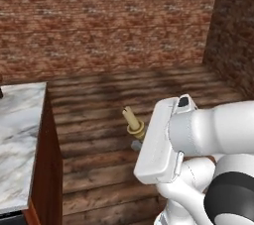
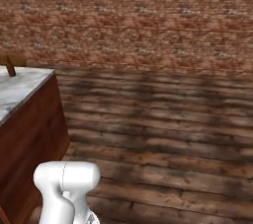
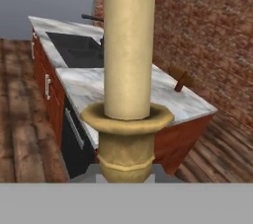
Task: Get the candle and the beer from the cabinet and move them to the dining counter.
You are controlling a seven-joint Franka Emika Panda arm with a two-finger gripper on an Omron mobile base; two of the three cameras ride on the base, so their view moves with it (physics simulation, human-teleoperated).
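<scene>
1. Dining counter (image 3: 84,85), a white-grey veined marble island with wooden sides and black sink (image 3: 76,48), stands beyond my hand.
2. Cream taper candle in brass candlestick (image 3: 127,65) is upright over the plank floor, short of the counter's near edge.
3. My gripper (image 1: 136,144) is clamped on the candlestick.

In the left base view the white hand covers the candle's (image 1: 133,121) lower stem and base, and the jaws themselves sit behind that hand. In the hand view the candle's top runs off the upper edge. In the base views the marble worktop (image 1: 20,140) is cut by the left edge.
</scene>
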